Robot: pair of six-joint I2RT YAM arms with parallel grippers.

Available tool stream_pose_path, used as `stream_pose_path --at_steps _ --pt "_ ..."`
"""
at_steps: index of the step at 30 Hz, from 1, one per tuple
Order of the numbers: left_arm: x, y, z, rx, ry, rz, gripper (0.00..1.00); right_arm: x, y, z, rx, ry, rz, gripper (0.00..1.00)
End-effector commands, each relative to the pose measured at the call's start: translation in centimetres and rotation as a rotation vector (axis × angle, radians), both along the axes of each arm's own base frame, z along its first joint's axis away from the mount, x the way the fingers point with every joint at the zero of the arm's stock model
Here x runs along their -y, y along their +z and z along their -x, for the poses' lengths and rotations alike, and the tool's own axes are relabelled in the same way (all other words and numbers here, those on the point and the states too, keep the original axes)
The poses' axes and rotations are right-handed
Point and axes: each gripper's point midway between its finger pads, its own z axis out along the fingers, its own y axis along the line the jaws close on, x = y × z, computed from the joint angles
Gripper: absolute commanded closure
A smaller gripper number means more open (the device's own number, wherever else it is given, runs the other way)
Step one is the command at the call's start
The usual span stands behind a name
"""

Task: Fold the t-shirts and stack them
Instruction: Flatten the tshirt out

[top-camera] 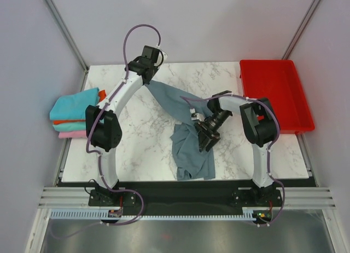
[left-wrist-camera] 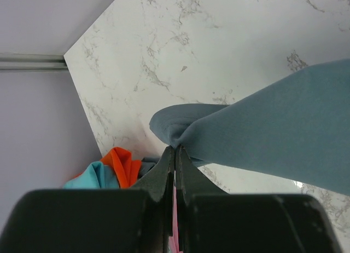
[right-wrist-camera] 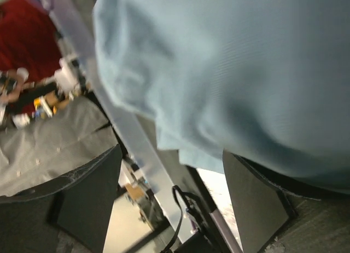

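The slate grey-blue t-shirt [top-camera: 188, 146] is lifted at one corner and trails down to a crumpled heap on the marble table [top-camera: 136, 138]. My left gripper [top-camera: 149, 76] at the back of the table is shut on that corner; the wrist view shows the jaws [left-wrist-camera: 176, 149] pinching a fold of the shirt [left-wrist-camera: 273, 132]. My right gripper [top-camera: 206, 137] stands open over the middle of the shirt. In its wrist view the cloth [right-wrist-camera: 229, 72] hangs just past the spread fingers [right-wrist-camera: 90, 193], not clamped. Folded teal, orange and pink t-shirts [top-camera: 74, 115] are stacked at the table's left edge.
A red plastic tray [top-camera: 276, 94] stands at the back right. Beyond the left jaws the orange shirt [left-wrist-camera: 121, 162] and the teal shirt [left-wrist-camera: 92, 177] of the stack show, by the table's left edge and the grey side wall [left-wrist-camera: 33, 132].
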Motion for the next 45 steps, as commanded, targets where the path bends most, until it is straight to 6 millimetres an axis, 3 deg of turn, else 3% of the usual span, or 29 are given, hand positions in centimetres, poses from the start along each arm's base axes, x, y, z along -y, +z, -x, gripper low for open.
stream_pose_path --at_steps 1,2,4,5,10,11,16,17,19,20,23,24,25,26,27,28,29,30,31,32,33,34,35,36,38,45 --pt "-1.4 3.0 0.7 0.064 0.040 0.016 0.98 1.1 -1.7 -6.4 0.152 -0.149 0.095 0.16" --pt "-1.5 2.9 0.9 0.061 0.045 0.018 0.98 1.4 -2.2 -9.4 0.230 -0.213 0.101 0.14" --pt "-1.6 3.2 1.1 0.066 0.045 0.023 0.98 1.9 -2.7 -12.1 0.292 -0.293 0.158 0.13" --pt "-1.6 3.2 1.2 0.064 0.044 0.021 0.98 2.0 -2.7 -14.5 0.378 -0.328 0.160 0.13" --pt "-1.8 3.8 1.8 0.070 0.041 0.028 0.98 3.1 -3.0 -20.3 0.532 -0.431 0.252 0.12" --pt "-1.8 3.6 2.0 0.066 0.042 0.030 0.98 3.3 -2.4 -22.2 0.594 -0.454 0.270 0.11" --pt "-2.2 3.7 2.8 0.062 0.045 0.021 0.98 4.6 -1.6 -27.9 0.766 -0.489 0.365 0.11" --pt "-2.4 3.4 2.9 0.056 0.048 0.017 0.98 5.0 -0.4 -29.9 0.838 -0.503 0.382 0.10" --pt "-2.4 3.8 3.3 0.059 0.044 0.019 0.98 6.6 0.1 -32.2 0.943 -0.496 0.465 0.10" --pt "-2.5 3.5 3.5 0.052 0.043 0.017 0.98 6.8 1.7 -34.0 1.019 -0.522 0.468 0.10" --pt "-2.7 3.7 4.0 0.049 0.042 0.013 0.98 7.7 5.5 -36.3 1.174 -0.568 0.481 0.10" --pt "-2.7 3.7 4.1 0.049 0.042 0.013 0.98 7.5 8.9 -36.2 1.237 -0.587 0.434 0.10" --pt "-2.8 3.9 4.2 0.051 0.040 0.009 0.98 7.2 10.6 -35.9 1.273 -0.583 0.401 0.10" --pt "-2.9 4.0 4.2 0.052 0.040 0.008 0.98 6.5 10.7 -34.8 1.288 -0.559 0.365 0.11" --pt "-2.9 4.0 4.3 0.053 0.039 0.007 0.98 6.0 14.8 -33.5 1.360 -0.556 0.300 0.13" --pt "-2.9 4.1 4.3 0.053 0.038 0.006 0.98 5.1 15.9 -32.2 1.400 -0.489 0.244 0.14" --pt "-2.9 4.1 4.3 0.054 0.037 0.005 0.98 4.8 14.4 -30.4 1.390 -0.445 0.232 0.14" --pt "-3.0 4.2 4.3 0.054 0.039 0.005 0.98 3.8 16.8 -28.3 1.447 -0.403 0.177 0.14" --pt "-3.0 4.1 4.3 0.054 0.038 0.006 0.98 2.9 16.6 -26.8 1.460 -0.323 0.127 0.14" --pt "-3.0 4.1 4.2 0.053 0.039 0.005 0.98 2.7 13.9 -24.4 1.413 -0.252 0.122 0.15" --pt "-3.0 4.1 4.3 0.053 0.036 0.006 0.98 1.7 13.7 -21.3 1.430 -0.163 0.075 0.17" --pt "-3.0 4.1 4.3 0.053 0.036 0.006 0.98 1.7 13.7 -21.2 1.430 -0.162 0.075 0.17" --pt "-3.0 4.0 4.3 0.051 0.035 0.010 0.98 1.3 11.5 -19.4 1.403 -0.092 0.062 0.18" --pt "-2.9 4.0 4.3 0.050 0.034 0.013 0.98 1.3 11.4 -18.6 1.410 -0.066 0.054 0.20" --pt "-2.9 3.7 4.3 0.043 0.033 0.019 0.98 1.2 9.8 -17.7 1.406 -0.030 0.058 0.23" --pt "-2.5 3.4 4.1 0.036 0.030 0.032 0.98 0.7 6.2 -17.9 1.455 0.008 0.075 0.28"
